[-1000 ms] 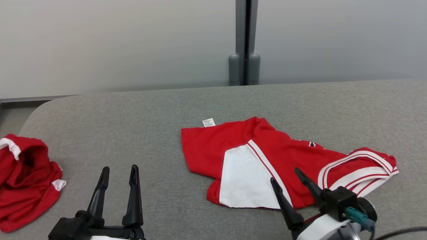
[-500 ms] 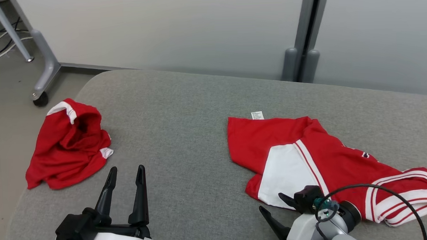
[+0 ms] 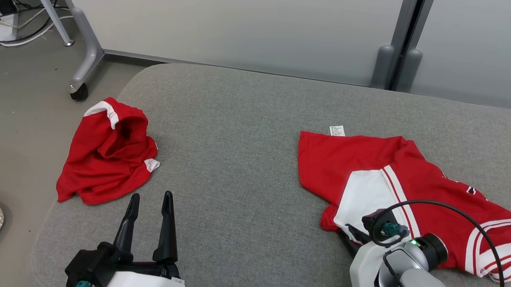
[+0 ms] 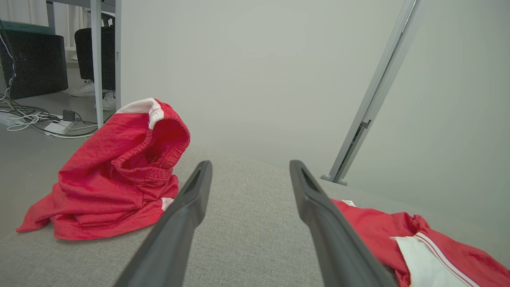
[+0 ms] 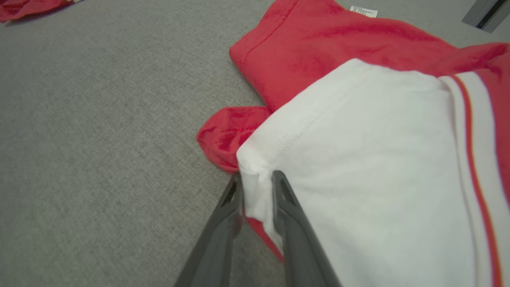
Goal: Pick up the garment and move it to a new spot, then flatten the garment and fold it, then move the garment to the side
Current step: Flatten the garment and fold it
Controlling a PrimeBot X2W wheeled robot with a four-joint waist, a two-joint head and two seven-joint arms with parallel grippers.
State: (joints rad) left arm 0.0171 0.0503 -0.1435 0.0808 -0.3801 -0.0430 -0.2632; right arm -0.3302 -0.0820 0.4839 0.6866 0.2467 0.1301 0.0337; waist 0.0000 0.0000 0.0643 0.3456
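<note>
Item: red-and-white garment (image 3: pixel 358 161), lying on the grey counter (image 3: pixel 238 140), right side. I am pinching its white corner in the nearly closed right tool (image 5: pixel 257 179); left tool (image 3: pixel 150 198) is hovering wide open, empty.

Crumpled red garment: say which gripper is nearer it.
Left. The left gripper hovers open just short of the crumpled red garment; the right gripper is off to its right, fingers pinching a white corner of the flat garment.
</note>
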